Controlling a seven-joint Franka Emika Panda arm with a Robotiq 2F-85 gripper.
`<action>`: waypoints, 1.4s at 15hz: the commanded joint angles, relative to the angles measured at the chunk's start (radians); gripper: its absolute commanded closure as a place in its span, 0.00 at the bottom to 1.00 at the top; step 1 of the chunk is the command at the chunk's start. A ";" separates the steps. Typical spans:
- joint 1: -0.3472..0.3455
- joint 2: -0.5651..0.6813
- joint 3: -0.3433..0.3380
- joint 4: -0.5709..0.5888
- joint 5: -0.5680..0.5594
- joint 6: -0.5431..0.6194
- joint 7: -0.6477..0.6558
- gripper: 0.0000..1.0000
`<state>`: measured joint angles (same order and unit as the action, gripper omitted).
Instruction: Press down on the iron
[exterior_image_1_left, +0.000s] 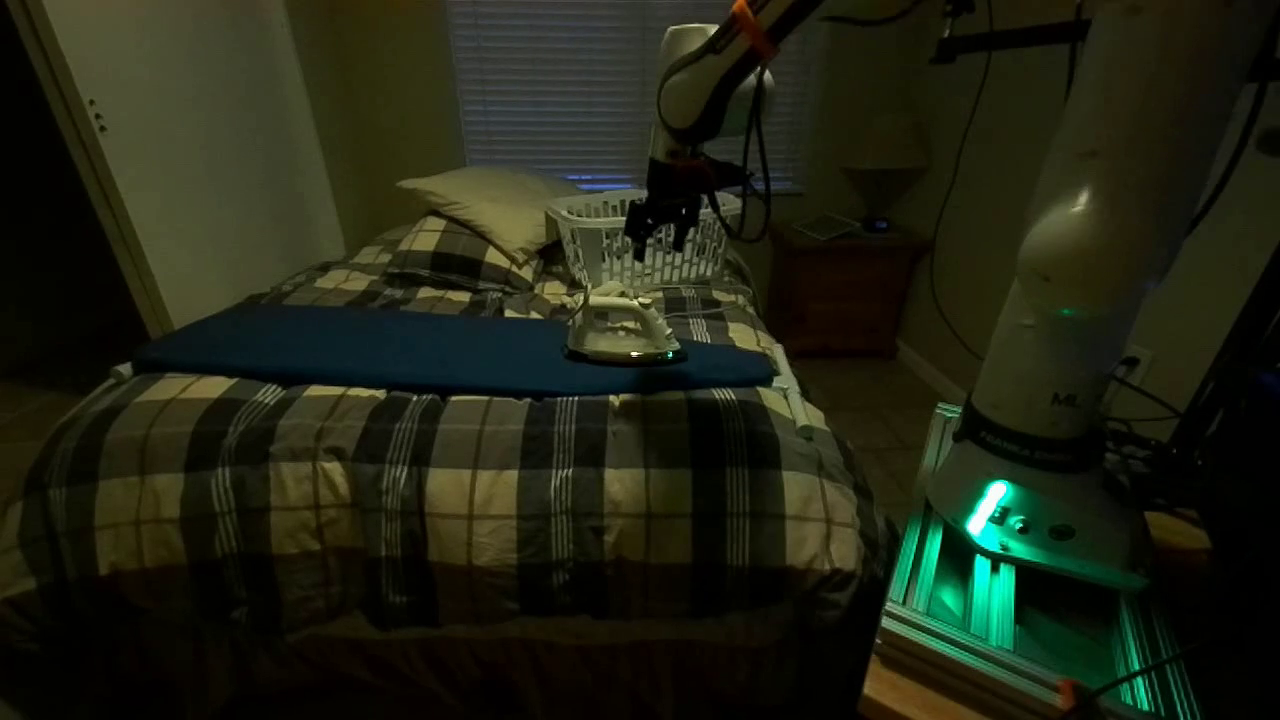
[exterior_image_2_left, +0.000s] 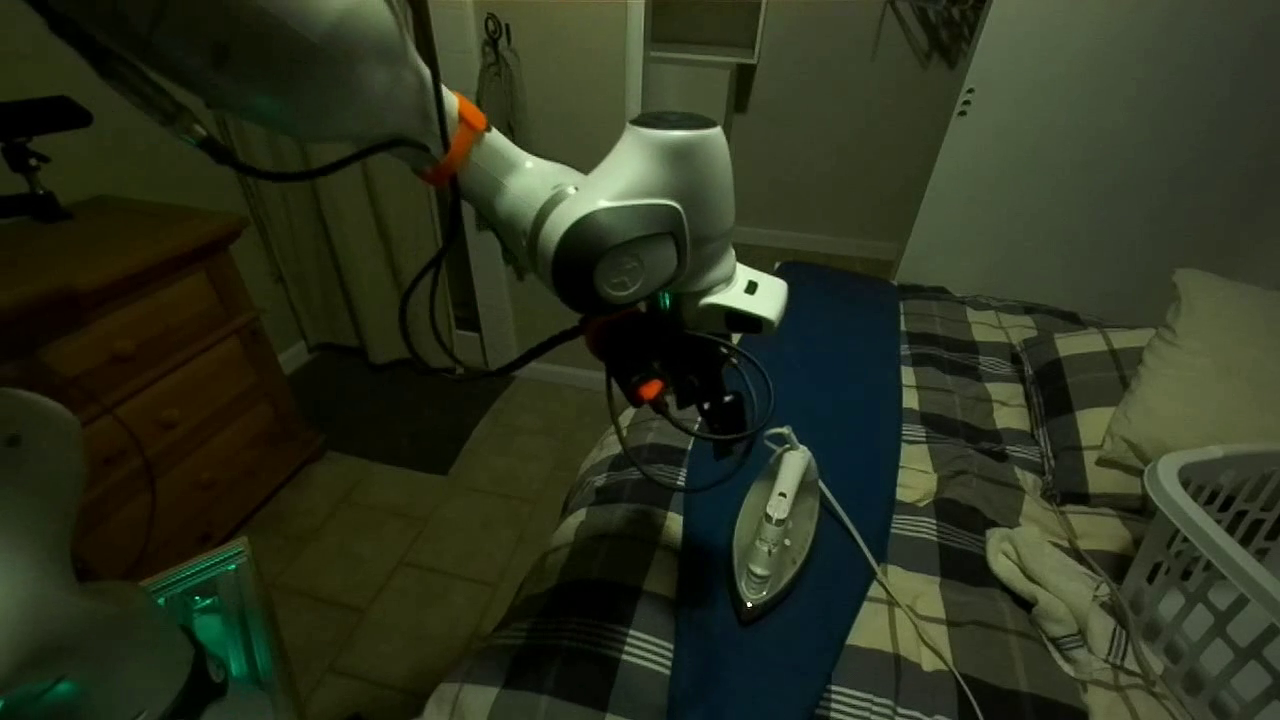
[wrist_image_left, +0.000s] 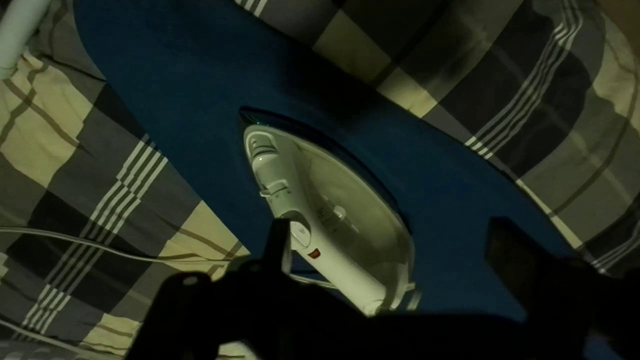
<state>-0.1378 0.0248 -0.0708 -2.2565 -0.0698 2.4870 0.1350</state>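
The iron (exterior_image_1_left: 622, 342) is small, pale grey-white and wedge-shaped. It rests flat on the blue ironing board (exterior_image_1_left: 400, 345). It also shows in an exterior view (exterior_image_2_left: 772, 540) and in the wrist view (wrist_image_left: 320, 205), where a small red mark is on its handle. My gripper (exterior_image_1_left: 660, 248) is open and empty, above the iron and apart from it. In the wrist view the fingertips (wrist_image_left: 391, 224) are wide apart, with the handle's rear part between them in the picture. The dark gripper body covers the iron's heel there. In an exterior view the gripper (exterior_image_2_left: 728, 425) is dark and hard to make out.
The board lies on a bed with a plaid cover (exterior_image_1_left: 480, 480). A white slatted basket (exterior_image_1_left: 640, 265) and a white pillow (exterior_image_1_left: 500, 205) are at the far end. The iron's cord (exterior_image_2_left: 880, 575) runs off the board across the cover. A sock-like cloth (exterior_image_2_left: 1050, 590) lies near the basket.
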 joint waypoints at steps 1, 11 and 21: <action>0.007 0.149 -0.035 0.130 -0.029 0.018 0.056 0.00; 0.029 0.380 -0.096 0.317 -0.011 0.069 0.112 0.77; 0.074 0.460 -0.165 0.375 -0.049 0.035 0.159 0.95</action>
<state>-0.0862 0.4595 -0.2096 -1.9172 -0.0831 2.5487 0.2510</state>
